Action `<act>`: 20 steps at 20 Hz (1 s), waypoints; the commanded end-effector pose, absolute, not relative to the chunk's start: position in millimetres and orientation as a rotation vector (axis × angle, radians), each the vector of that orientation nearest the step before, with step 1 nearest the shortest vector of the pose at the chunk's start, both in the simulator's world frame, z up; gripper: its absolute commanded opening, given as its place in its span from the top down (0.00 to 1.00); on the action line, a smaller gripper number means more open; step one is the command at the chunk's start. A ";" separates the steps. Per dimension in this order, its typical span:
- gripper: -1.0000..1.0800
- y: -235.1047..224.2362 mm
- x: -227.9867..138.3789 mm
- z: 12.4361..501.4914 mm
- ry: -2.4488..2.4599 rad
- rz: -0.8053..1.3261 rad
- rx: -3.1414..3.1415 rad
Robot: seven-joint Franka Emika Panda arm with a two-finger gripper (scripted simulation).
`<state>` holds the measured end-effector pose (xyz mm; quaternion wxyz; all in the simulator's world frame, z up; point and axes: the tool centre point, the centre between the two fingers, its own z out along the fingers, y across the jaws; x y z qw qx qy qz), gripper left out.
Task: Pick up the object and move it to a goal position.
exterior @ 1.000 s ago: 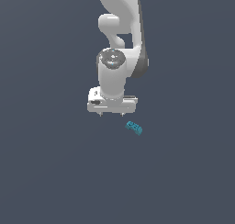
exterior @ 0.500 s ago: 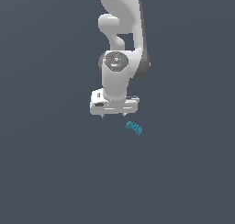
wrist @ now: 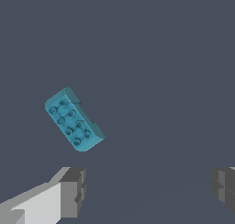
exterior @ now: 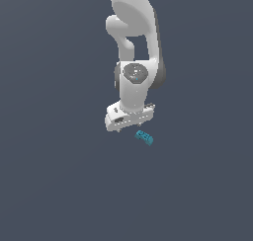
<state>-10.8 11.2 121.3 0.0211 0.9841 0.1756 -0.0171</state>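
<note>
The teal block (wrist: 73, 119) lies ahead of the gripper (wrist: 147, 186), outside the gap between its wide-open, empty jaws, its long axis diagonal to them.

A small teal-blue oblong block (wrist: 73, 119) with two rows of darker round studs on its face is lying at a slant on the plain dark grey-blue surface (wrist: 160, 58). The white gripper (wrist: 147, 188) is showing two grey fingertip pads (wrist: 73, 191), spread wide apart, with bare surface between them. The block is sitting clear of both pads, nearer the one on the white finger.
</note>
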 end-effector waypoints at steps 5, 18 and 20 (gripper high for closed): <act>0.04 39.1 -10.6 102.4 0.889 -0.040 2.982; 0.04 82.2 -13.5 76.4 1.382 -0.008 2.816; 0.04 85.5 -13.9 74.6 1.417 -0.004 2.801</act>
